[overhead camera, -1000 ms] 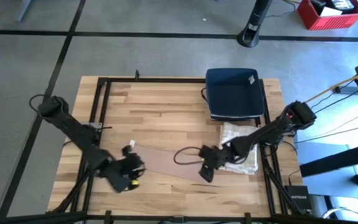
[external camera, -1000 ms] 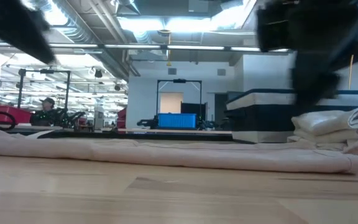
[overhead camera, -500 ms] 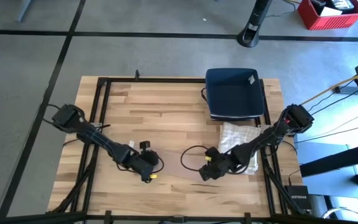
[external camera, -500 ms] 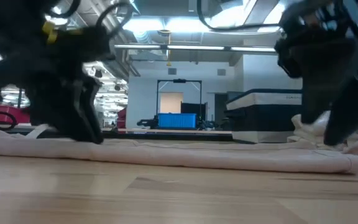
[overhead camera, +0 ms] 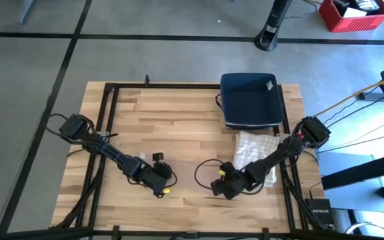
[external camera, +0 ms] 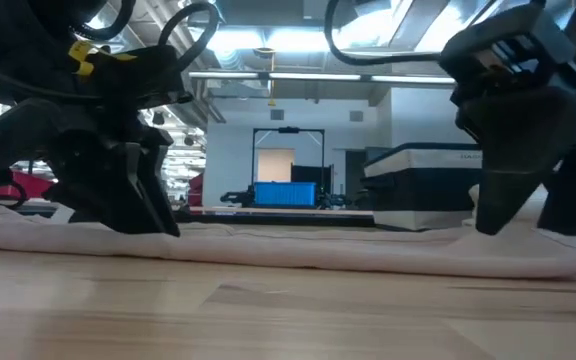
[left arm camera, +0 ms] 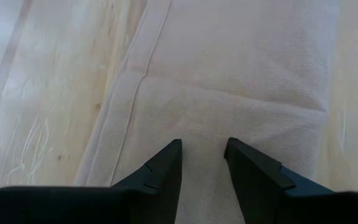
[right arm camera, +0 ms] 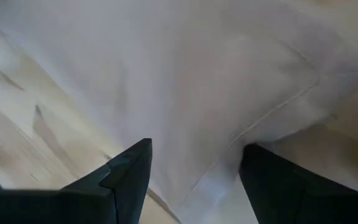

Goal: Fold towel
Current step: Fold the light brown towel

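Note:
A beige towel [overhead camera: 187, 175] lies flat on the wooden table, a long low band in the low view [external camera: 298, 252]. My left gripper [overhead camera: 159, 181] stands open over the towel's left end, slanting down; a stitched hem [left arm camera: 129, 93] runs just ahead of its fingers. My right gripper [overhead camera: 224, 187] stands part open over the towel's right end, where a hemmed corner [right arm camera: 272, 112] shows between its fingers. Both sets of fingertips are down at the cloth. My left gripper has its fingertips [left arm camera: 169, 155] at the towel's left end, coming slanting from above. I cannot tell whether they touch the cloth. My right gripper has its fingertips [right arm camera: 135, 158] low over the towel's right corner, also slanting down. I cannot tell whether they touch.
A stack of folded white towels [overhead camera: 257, 155] lies just right of my right gripper. A dark blue tray [overhead camera: 249, 100] sits at the table's far right. A black frame [overhead camera: 105, 120] runs along the table's edges. Bare wood [overhead camera: 172, 127] lies beyond the towel.
My left gripper has come from the table's near left toward the right and down onto the towel's left end, rolling as it went. My right gripper has sunk toward the towel's right end and rolled about its own line. The towel has stayed flat where it was.

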Controlling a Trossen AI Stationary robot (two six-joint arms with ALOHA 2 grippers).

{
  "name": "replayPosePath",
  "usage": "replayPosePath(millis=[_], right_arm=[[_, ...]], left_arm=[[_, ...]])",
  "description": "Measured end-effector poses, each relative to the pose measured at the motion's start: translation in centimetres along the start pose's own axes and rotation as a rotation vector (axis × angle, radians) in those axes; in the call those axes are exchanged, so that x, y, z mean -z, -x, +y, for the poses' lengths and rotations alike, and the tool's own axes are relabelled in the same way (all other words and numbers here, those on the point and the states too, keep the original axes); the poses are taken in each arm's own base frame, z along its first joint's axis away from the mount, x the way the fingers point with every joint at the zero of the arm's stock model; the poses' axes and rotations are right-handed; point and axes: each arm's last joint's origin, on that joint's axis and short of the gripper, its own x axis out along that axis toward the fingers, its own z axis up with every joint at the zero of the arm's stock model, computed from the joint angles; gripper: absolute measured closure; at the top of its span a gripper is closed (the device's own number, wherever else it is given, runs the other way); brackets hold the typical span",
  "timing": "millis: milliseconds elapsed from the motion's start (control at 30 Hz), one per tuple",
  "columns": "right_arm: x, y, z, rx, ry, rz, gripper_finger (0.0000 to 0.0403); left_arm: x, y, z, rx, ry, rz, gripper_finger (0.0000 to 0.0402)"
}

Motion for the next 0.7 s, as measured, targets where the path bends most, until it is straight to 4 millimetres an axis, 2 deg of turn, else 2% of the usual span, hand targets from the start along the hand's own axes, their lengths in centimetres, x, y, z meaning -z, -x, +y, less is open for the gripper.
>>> replayPosePath(millis=[167, 267, 400, 567, 633, 700], right_arm=[[-0.1, -0.8, 0.2, -0.039, -0.006, -0.089, 0.0168], [0.3, -1.2, 0.1, -0.045, 0.007, -0.117, 0.0186], [0.6, -1.2, -0.1, -0.053, 0.022, -0.176, 0.025], [1.0, -1.2, -0.4, -0.046, 0.064, -0.227, 0.0373], [1.0, -1.1, -0.4, -0.045, 0.084, -0.23, 0.0389], [0.9, -0.8, -0.3, -0.045, 0.097, -0.23, 0.0381]], left_arm=[[0.1, 0.0, -0.1, 0.002, 0.001, 0.002, 0.0279], [0.1, 0.0, -0.1, 0.002, 0.001, 0.002, 0.0279], [0.1, 0.0, -0.1, 0.002, 0.004, 0.002, 0.0279], [0.1, 0.0, -0.1, 0.005, 0.002, -0.001, 0.0279], [-0.2, 0.1, -0.1, 0.013, 0.001, -0.014, 0.0279], [-0.5, 0.4, -0.2, 0.03, -0.015, -0.014, 0.0279]])
